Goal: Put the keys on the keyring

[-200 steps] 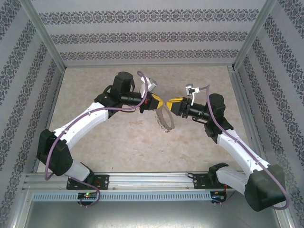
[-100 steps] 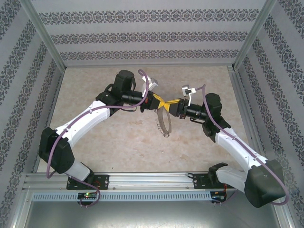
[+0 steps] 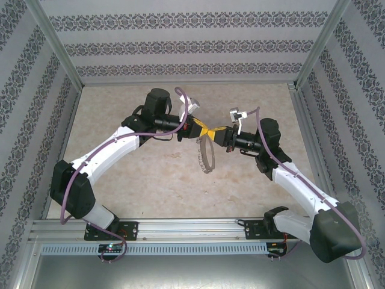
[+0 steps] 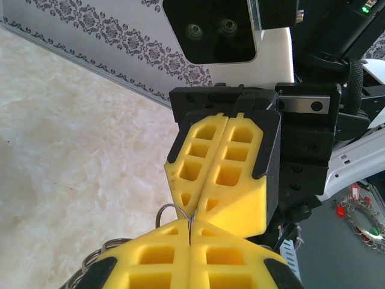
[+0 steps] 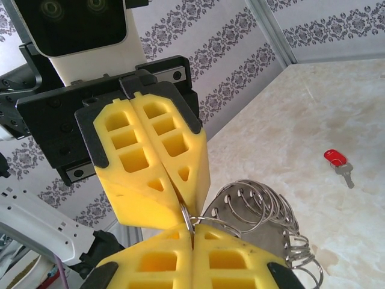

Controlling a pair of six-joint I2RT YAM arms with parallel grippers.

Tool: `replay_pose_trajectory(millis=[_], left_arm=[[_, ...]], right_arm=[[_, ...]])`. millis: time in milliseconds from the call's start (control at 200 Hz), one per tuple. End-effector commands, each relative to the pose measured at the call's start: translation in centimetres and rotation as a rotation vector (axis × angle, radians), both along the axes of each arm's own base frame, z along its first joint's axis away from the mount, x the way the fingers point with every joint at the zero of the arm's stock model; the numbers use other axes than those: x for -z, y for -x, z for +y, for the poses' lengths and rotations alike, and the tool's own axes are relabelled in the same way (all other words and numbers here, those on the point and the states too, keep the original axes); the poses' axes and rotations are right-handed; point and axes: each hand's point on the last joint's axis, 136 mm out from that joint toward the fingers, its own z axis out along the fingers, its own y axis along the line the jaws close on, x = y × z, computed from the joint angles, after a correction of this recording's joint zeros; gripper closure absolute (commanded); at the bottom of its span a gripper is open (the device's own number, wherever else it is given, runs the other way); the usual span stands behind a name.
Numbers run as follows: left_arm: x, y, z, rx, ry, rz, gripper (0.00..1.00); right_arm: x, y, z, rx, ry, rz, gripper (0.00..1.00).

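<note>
Both arms' fingers pinch the keyring (key apart).

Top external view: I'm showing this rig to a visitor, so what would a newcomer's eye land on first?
The yellow-fingered left gripper and right gripper meet tip to tip above the middle of the beige marbled table. Both are pinched shut on a large silvery wire keyring that hangs beneath them. The right wrist view adds a tiny red-headed key lying apart on that table.
</note>
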Motion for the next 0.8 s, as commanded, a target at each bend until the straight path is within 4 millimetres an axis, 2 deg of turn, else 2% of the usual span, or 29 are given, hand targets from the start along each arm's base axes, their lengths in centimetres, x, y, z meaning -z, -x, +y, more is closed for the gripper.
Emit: replay_pose_trajectory(millis=[0, 50, 200, 320, 555, 794], left_arm=[[-2.5, 0.0, -0.3, 0.003, 0.044, -0.045, 0.95], [-2.8, -0.6, 0.0, -0.041, 0.047, -0.054, 0.78], [-4.8, -2.0, 1.9, -0.181, 0.115, -0.081, 0.47], [-5.7, -2.6, 3.1, -0.289, 0.154, -0.081, 0.35], [-5.3, -2.3, 3.5, -0.315, 0.219, -0.024, 0.34], [-4.9, -1.7, 3.2, -0.269, 0.242, 0.001, 0.46]], right_arm=[[-1.6, -0.3, 0.2, 0.022, -0.016, -0.060, 1.00], [-1.5, -0.5, 0.0, 0.046, -0.019, -0.060, 1.00], [-1.7, -1.3, -0.5, 0.116, -0.035, -0.064, 1.00], [-2.3, -1.6, -0.6, 0.150, -0.052, -0.073, 1.00], [-3.8, -1.2, -0.2, 0.166, -0.079, -0.104, 1.00], [-5.6, -0.6, 0.1, 0.186, -0.119, -0.139, 1.00]])
